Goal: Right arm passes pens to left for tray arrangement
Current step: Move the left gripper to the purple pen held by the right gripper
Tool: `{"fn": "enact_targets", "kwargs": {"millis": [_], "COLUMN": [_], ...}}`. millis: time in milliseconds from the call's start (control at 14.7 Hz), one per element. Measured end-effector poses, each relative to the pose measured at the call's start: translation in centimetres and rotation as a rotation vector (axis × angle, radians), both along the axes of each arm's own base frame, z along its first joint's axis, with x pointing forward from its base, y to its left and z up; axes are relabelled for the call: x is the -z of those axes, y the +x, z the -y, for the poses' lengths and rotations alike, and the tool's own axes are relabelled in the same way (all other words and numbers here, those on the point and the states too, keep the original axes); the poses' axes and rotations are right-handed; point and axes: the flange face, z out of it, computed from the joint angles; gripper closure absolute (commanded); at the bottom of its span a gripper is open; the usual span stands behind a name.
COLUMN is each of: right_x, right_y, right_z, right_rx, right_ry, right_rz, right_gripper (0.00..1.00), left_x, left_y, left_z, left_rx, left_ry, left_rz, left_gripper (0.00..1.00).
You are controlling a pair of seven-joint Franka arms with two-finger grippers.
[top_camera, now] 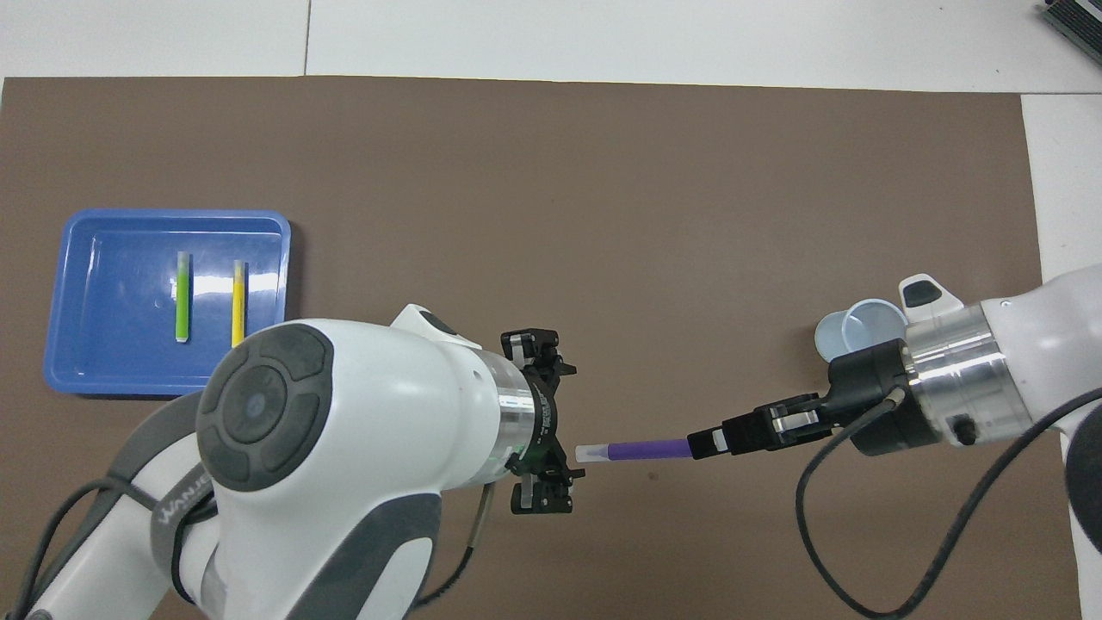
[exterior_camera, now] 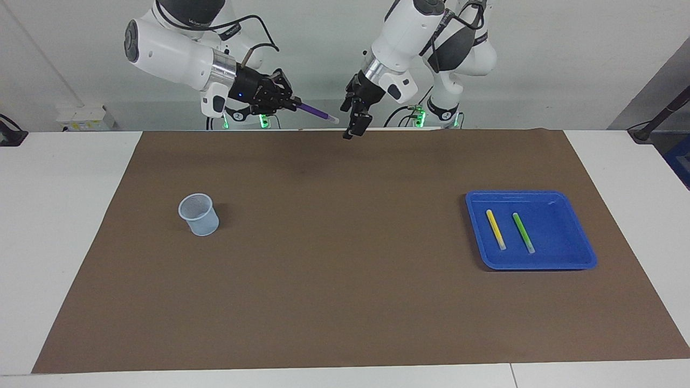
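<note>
Two pens lie side by side in the tray point(exterior_camera: 585, 253), the yellow pen point(exterior_camera: 495, 229) and the green pen point(exterior_camera: 523, 233), apart from each other and roughly parallel. The tray sits on the brown mat point(exterior_camera: 345, 302) toward the left arm's end of the table. The right gripper point(exterior_camera: 284, 102) is clamped on the purple pen point(exterior_camera: 317, 112) at one end, so the shaft sticks out sloping down with its pale tip pointing at the left gripper point(exterior_camera: 353, 119). Both are raised over the mat's edge nearest the robots, about midway along it. The left gripper stands wide apart, and in the overhead view the pen's tip reaches in between its fingers point(top_camera: 540, 497), not yet gripped. The cup point(exterior_camera: 199, 214) stands upright on the mat toward the right arm's end.
</note>
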Motion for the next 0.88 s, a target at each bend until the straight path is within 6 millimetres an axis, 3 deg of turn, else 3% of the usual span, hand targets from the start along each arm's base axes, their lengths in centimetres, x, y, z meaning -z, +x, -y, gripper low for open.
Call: {"fn": "enact_targets", "kwargs": {"millis": [475,882], "right_x": [-0.2,-0.2], "right_y": [-0.2,-0.2], "right_z": [-0.9,-0.9], "right_rx": [-0.011,-0.012], "right_ry": [0.02,0.02], "right_rz": [-0.002,-0.001], "right_gripper": [1.0,1.0], "left_x": [-1.3,-1.2], "left_y": [-2.0,-4.4], "left_z": [2.3,4.4], "left_rx": [-0.122,-0.114], "left_ry": [-0.008,0.015], "left_rz": [-0.055,-0.059], "left_gripper": [0.02,0.2]}}
